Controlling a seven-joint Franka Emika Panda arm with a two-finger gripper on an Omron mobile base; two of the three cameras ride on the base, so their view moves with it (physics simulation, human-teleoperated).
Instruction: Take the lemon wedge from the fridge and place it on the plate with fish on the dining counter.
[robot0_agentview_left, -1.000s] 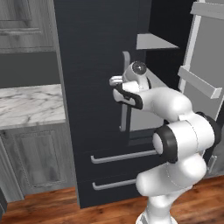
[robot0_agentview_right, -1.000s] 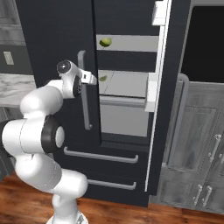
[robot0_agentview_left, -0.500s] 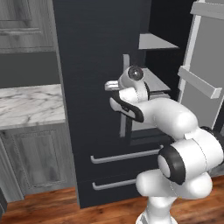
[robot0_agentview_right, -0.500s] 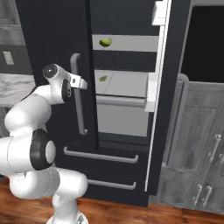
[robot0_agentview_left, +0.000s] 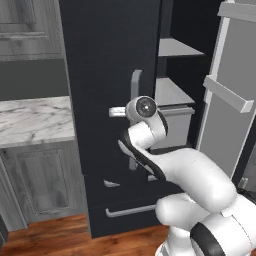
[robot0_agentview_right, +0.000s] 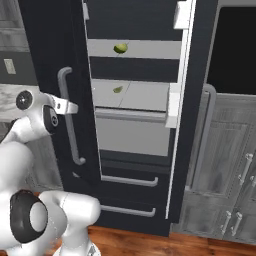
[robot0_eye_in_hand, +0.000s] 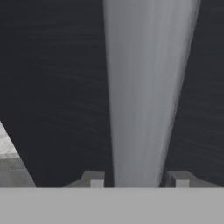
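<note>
The black fridge (robot0_agentview_right: 45, 40) stands with both doors swung out. On its middle shelf lies the tiny yellow-green lemon wedge (robot0_agentview_right: 118, 89). My gripper (robot0_agentview_right: 70, 106) (robot0_agentview_left: 116, 112) is at the grey bar handle (robot0_agentview_right: 67, 115) (robot0_agentview_left: 135, 82) of the left door, well left of the wedge. In the hand view the handle (robot0_eye_in_hand: 140, 87) runs up between my two fingertips (robot0_eye_in_hand: 94, 178), with a thin gap on each side, so the jaws are open around it. The plate with fish and the dining counter are out of view.
A round green fruit (robot0_agentview_right: 120, 48) sits on the shelf above the wedge. The open right door (robot0_agentview_right: 182, 100) (robot0_agentview_left: 235, 100) juts out with its bins. A marble-topped base cabinet (robot0_agentview_left: 35, 120) is to the left and grey cabinets (robot0_agentview_right: 230, 165) are to the right.
The left fridge door has swung further open, its handle and my gripper moving left with it. The jaws have spread a little off the handle.
</note>
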